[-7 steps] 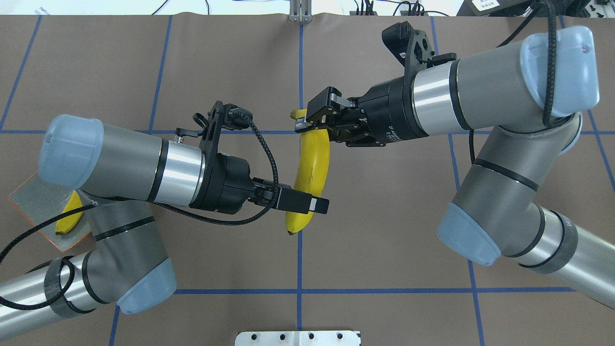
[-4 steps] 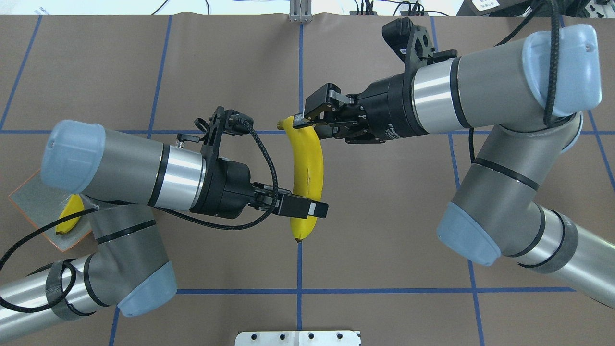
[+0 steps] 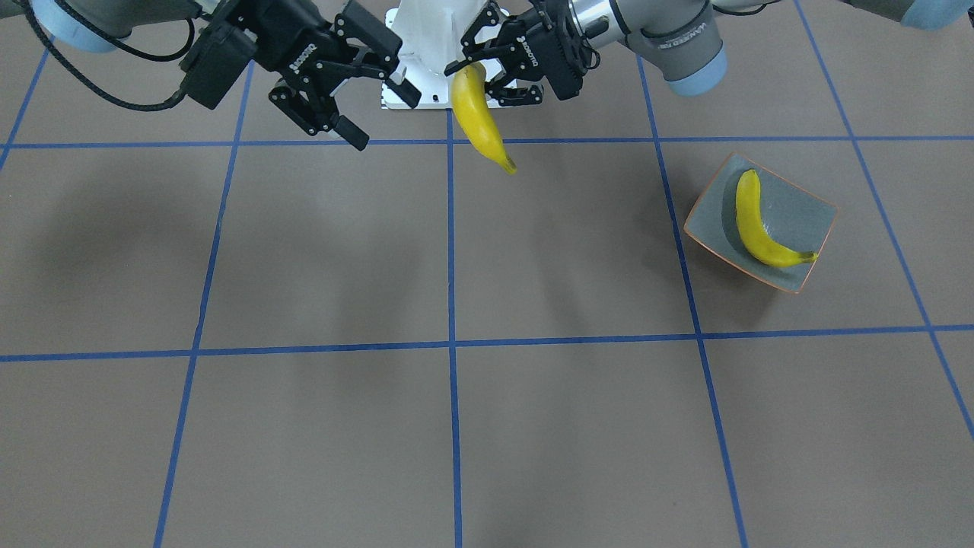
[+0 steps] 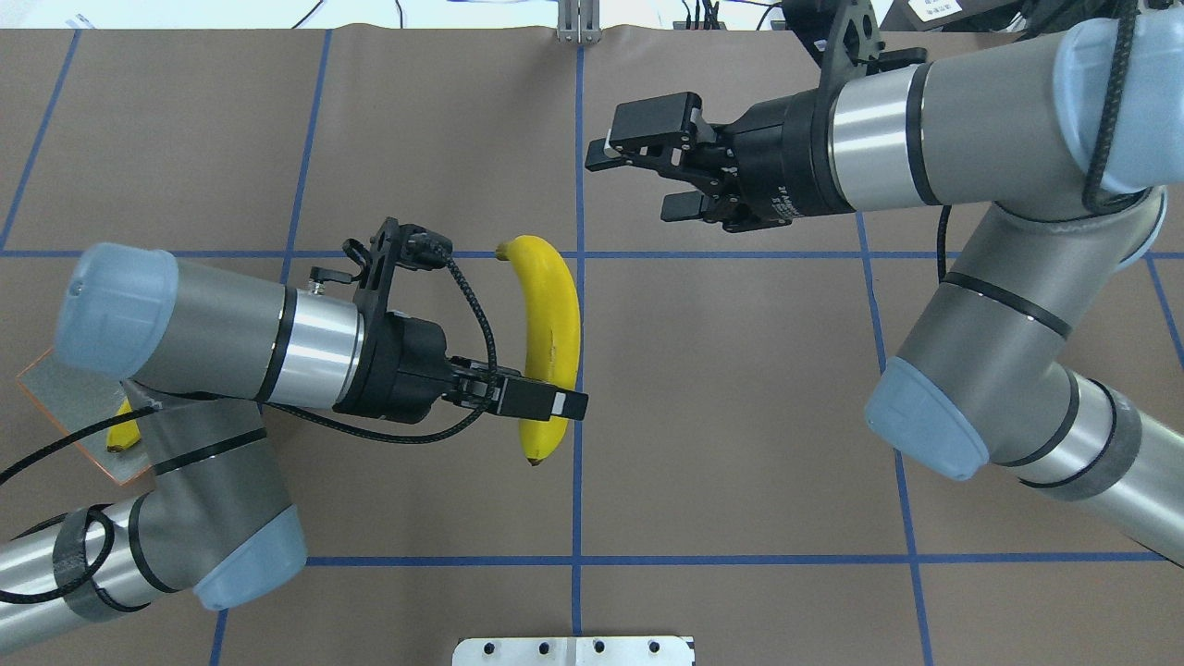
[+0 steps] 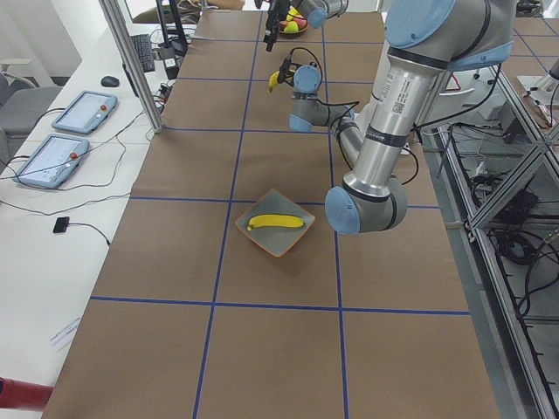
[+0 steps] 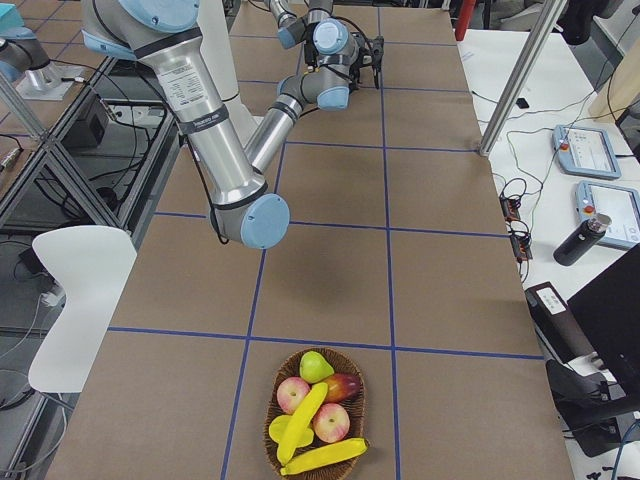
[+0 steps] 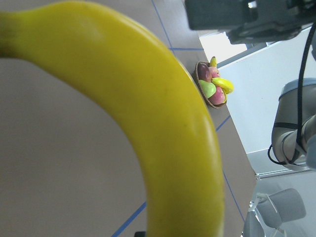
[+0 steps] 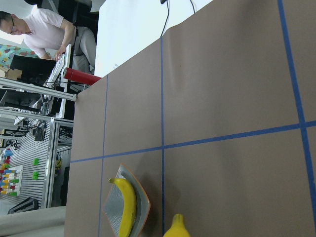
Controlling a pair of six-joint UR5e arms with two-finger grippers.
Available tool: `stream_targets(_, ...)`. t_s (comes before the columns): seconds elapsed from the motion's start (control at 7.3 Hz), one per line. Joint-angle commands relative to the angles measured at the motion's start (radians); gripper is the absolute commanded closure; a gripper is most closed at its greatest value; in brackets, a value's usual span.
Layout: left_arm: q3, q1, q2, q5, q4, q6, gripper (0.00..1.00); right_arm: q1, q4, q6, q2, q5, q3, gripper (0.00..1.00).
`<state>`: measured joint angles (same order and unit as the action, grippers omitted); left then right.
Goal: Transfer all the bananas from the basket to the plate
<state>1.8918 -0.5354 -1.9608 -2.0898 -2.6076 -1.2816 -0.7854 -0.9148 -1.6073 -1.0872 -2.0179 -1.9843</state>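
Near the centre of the overhead view one banana (image 4: 552,314) is pinched low down by the jaws of the left gripper (image 4: 555,407), probably for carrying to the plate (image 4: 60,402) at the left edge; the jaws of the right gripper (image 4: 634,180) are spread, well apart from it.

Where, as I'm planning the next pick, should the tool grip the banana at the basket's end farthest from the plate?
Probably its middle, from straight above, closing across its width. The banana lies flat on top along the basket rim, its whole length exposed, while an apple and a second banana crowd its inner side, so a sideways approach looks blocked.
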Motion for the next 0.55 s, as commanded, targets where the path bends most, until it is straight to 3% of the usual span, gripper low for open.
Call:
stream_targets(0.0,0.035,-0.063,0.168,0.001,-0.002,0.001,1.0,-0.073,-0.11,0.105,-0.066,-0.011,0.022,0.0)
stream_targets(0.27,0.036,-0.118,0.317,0.001,0.001,0.043,1.0,-0.129,-0.342,0.335,-0.092,-0.01,0.022,0.0)
stream_targets(0.41,0.036,-0.123,0.403,0.002,0.001,0.086,1.0,-0.162,-0.363,0.445,-0.15,-0.011,0.022,0.0)
